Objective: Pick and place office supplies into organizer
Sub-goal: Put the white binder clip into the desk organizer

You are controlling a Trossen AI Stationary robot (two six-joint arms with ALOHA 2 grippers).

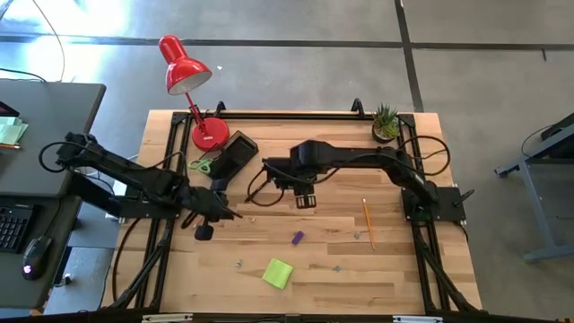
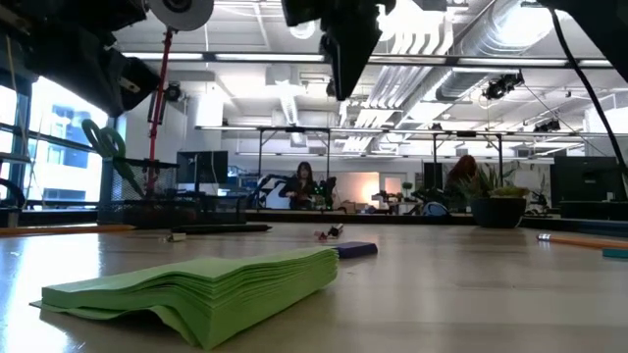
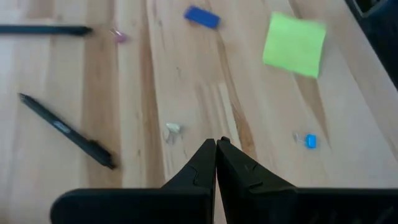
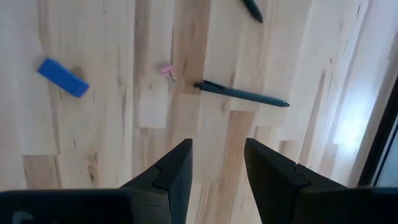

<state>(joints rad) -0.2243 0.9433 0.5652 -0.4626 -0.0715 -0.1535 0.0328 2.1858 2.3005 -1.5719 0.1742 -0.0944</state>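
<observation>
Black organizer [image 1: 235, 152] sits upper left of centre in the high view, scissors [image 1: 201, 165] just beside it. Nearby, the left gripper [image 1: 235, 215] hangs pinched together and empty; the right gripper [image 1: 306, 202], centre frame, gapes with nothing between its fingers. Green pad [image 1: 277, 273] lies at lower centre.

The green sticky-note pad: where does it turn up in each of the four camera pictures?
High view: sticky-note pad low on the table, near the middle.
Low view: it fills the foreground.
Left wrist view: upper right.
Right wrist view: not in it.
Shared landmark: the small purple piece lying close by; it looks blue in both wrist views.
</observation>
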